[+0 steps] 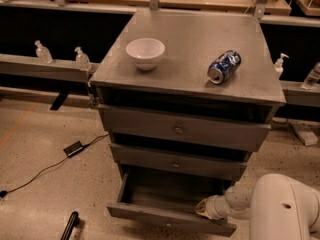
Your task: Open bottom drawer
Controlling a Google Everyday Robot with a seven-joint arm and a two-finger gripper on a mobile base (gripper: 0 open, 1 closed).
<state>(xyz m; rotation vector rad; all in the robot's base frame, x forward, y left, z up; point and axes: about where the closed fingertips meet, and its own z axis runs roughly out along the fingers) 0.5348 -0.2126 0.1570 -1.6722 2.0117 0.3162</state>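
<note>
The bottom drawer (160, 198) stands well out, and your gripper (202, 207) at its 4 o'clock corner, grasp impossible to tell, could skew or jam it by pulling off-centre.

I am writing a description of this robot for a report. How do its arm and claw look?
The arm is white: a large rounded shell with one small dark dot, then narrower ringed cylinders toward the wrist. No cables or lettering show. The claw, at the right end of the open bottom drawer in the camera view, looks pale yellowish-tan at its tip.
</note>
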